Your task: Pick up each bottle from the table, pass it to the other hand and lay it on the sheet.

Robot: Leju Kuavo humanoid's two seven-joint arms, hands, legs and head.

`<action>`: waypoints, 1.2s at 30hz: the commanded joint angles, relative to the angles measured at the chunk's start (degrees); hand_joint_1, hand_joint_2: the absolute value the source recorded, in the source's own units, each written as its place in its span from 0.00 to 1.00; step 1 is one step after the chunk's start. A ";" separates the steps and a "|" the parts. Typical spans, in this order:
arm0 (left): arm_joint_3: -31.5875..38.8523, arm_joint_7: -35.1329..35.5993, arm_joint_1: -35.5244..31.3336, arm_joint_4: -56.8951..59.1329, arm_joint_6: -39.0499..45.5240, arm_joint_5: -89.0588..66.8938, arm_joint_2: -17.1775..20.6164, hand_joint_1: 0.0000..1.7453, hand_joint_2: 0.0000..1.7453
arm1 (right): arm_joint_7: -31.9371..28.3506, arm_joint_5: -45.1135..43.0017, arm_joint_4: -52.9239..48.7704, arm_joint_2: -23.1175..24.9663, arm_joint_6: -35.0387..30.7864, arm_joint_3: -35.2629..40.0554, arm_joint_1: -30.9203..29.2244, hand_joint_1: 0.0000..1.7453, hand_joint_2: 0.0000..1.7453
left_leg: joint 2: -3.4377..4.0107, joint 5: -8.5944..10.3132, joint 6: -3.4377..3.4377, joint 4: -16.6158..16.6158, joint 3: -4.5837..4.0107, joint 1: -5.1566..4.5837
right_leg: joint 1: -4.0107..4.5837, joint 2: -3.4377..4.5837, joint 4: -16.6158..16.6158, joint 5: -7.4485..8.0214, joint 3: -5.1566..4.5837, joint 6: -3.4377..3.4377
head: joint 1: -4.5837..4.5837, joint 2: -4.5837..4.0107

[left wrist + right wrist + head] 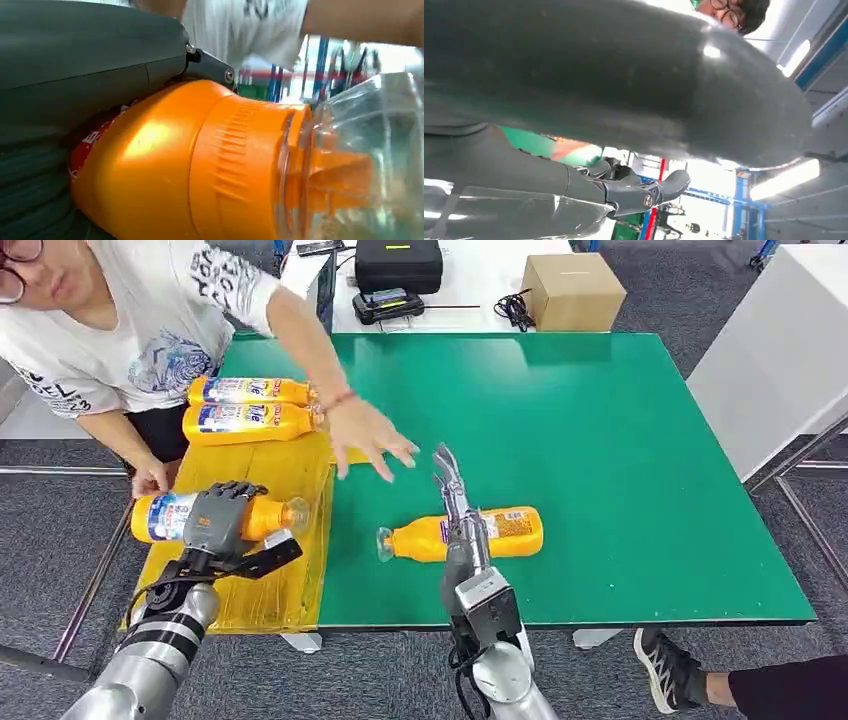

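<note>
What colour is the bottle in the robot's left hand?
Orange, the bottle in the left hand; best in the head view.

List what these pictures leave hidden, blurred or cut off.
- Head view: the left robot hand covers the middle of the orange plastic bottle it holds.
- Head view: the right robot hand hides part of the orange plastic bottle lying on the green table; contact unclear.
- Right wrist view: its dark cover blocks the table.
- Labels: too small.

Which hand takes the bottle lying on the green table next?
Right. The right hand sits over the bottle on the table; the left hand grips another bottle above the yellow sheet.
</note>
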 commanded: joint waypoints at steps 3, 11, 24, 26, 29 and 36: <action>-1.50 -0.86 -5.05 11.10 -3.19 2.09 3.09 1.00 1.00 | 0.36 0.00 4.99 -1.62 0.74 1.13 -2.09 0.00 0.00 | 0.05 -0.08 -0.10 0.00 0.19 0.12 | 0.13 0.02 -0.06 -0.04 0.22 -0.12 | -0.02 0.00; -3.74 -0.52 -4.73 11.08 -7.35 1.66 3.22 1.00 1.00 | 0.96 0.16 5.69 -1.17 1.80 1.12 -2.53 0.00 0.00 | 0.08 -0.08 -0.10 -0.02 0.24 0.11 | 0.11 0.05 -0.05 -0.04 0.26 -0.13 | 0.00 0.00; -5.34 -2.50 -4.29 11.81 -22.67 7.55 3.90 0.00 1.00 | 1.34 0.27 7.04 -0.84 3.25 0.78 -2.89 0.00 0.00 | 0.13 -0.09 -0.11 -0.06 0.39 0.09 | 0.09 0.11 -0.08 -0.03 0.41 -0.14 | -0.02 0.00; -5.56 -2.81 -3.98 12.11 -24.31 8.28 4.09 0.00 0.00 | 1.37 0.16 7.48 -0.80 3.59 0.73 -3.01 0.00 0.00 | 0.16 -0.09 -0.11 -0.06 0.45 0.10 | 0.11 0.14 -0.09 -0.02 0.48 -0.15 | -0.02 0.00; -6.43 -3.05 -3.74 12.67 -29.36 10.37 4.63 0.00 0.00 | 1.24 -0.02 8.37 -0.63 4.13 0.68 -3.32 0.00 0.00 | 0.21 -0.08 -0.11 -0.14 0.57 0.08 | 0.08 0.19 -0.12 -0.01 0.58 -0.15 | -0.02 0.00; -9.25 -3.90 -3.26 13.38 -36.68 13.29 6.85 0.00 0.00 | 0.99 -0.70 10.56 -0.30 5.03 0.86 -4.40 0.00 0.00 | 0.10 -0.04 -0.08 -0.15 0.73 0.00 | 0.00 0.12 -0.10 -0.02 0.76 -0.12 | -0.02 0.00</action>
